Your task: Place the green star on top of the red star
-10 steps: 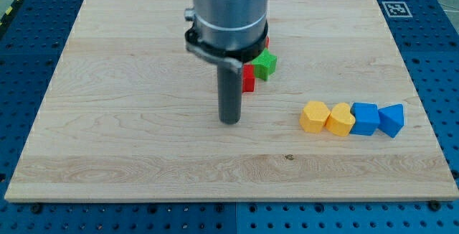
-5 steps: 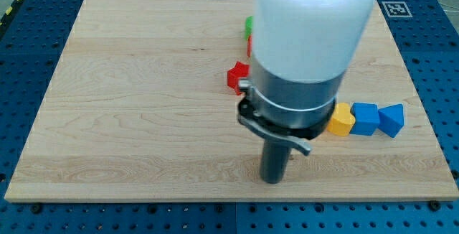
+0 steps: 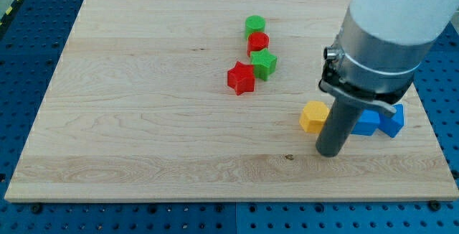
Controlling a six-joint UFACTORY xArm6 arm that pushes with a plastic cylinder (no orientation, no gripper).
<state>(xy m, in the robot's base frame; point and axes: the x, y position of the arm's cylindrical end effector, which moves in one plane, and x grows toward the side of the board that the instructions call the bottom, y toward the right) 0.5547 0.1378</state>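
Observation:
The red star (image 3: 241, 79) lies near the board's middle. The green star (image 3: 264, 64) sits just to its upper right, touching or nearly touching it. My tip (image 3: 328, 152) rests on the board at the view's lower right, well to the right of and below both stars, right beside the yellow blocks. The arm's grey and white body rises above it at the view's upper right.
A red cylinder (image 3: 257, 44) and a green cylinder (image 3: 254, 26) stand in a line above the green star. A yellow block (image 3: 313, 116) shows left of the rod; blue blocks (image 3: 391, 120) show to its right, partly hidden. The wooden board (image 3: 129, 119) has blue pegboard around it.
My tip has moved from the board's middle, just below the stars, down and then right to beside the yellow blocks. The stars and cylinders, partly hidden before, now show fully.

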